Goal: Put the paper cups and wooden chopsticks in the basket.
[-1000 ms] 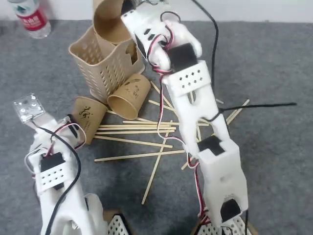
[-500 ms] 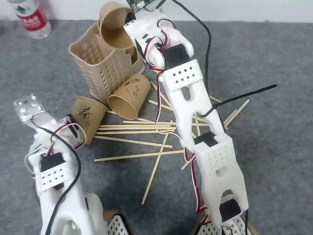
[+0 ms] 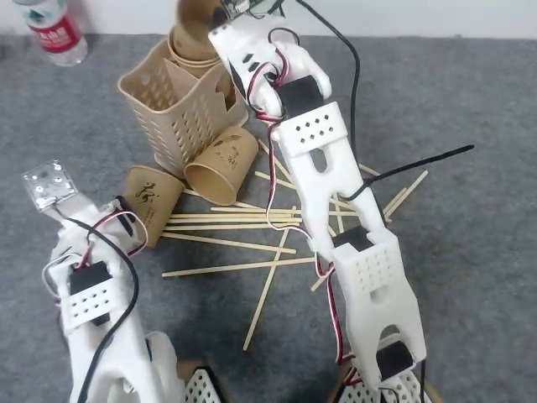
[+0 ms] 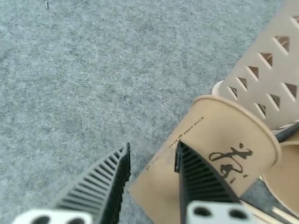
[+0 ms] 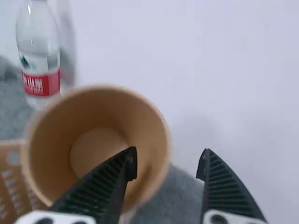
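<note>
Right fingers (image 5: 112, 182) lowered; paper cup (image 5: 93, 140) rim between them, over basket (image 3: 168, 109).

In your high view the right arm (image 3: 323, 151) lies across the chopsticks (image 3: 226, 243) and hides where several of them run beneath it. The top edge cuts off the bottle (image 3: 54, 29) and the upper cup (image 3: 195, 17) over the basket (image 3: 172, 117). From your left wrist the lying cup (image 4: 219, 140) runs off the lower edge and the basket off the side, while from your right wrist the upper cup and the bottle are blurred and the basket is cut down to a corner.
</note>
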Available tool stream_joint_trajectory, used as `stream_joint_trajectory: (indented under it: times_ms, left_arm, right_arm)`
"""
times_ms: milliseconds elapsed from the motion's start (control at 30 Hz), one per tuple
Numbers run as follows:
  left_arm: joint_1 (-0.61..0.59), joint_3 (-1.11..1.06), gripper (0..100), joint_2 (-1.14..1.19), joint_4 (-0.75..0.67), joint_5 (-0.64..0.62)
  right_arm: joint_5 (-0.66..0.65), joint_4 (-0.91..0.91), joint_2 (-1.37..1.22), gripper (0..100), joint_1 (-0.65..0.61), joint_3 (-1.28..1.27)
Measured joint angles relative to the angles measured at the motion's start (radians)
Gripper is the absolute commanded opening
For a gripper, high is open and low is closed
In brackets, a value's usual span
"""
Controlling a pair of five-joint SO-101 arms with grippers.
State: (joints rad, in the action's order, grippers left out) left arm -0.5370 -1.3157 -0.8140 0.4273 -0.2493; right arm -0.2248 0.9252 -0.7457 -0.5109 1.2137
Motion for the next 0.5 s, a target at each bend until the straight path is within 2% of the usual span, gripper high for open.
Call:
stream_joint_trajectory:
  times_ms: [167,333,500]
  left_arm:
    - [0.0,0.0,15,0.0,0.0,0.0]
    - [0.0,0.0,15,0.0,0.0,0.0]
    - [0.0,0.0,15,0.0,0.0,0.0]
  right_arm:
    - [0.0,0.296,0.0,1.3,0.015,0.16]
    - [-0.063,0.499,0.0,0.6,0.009,0.339]
    - [-0.13,0.489,-0.121,0.7,0.009,0.327]
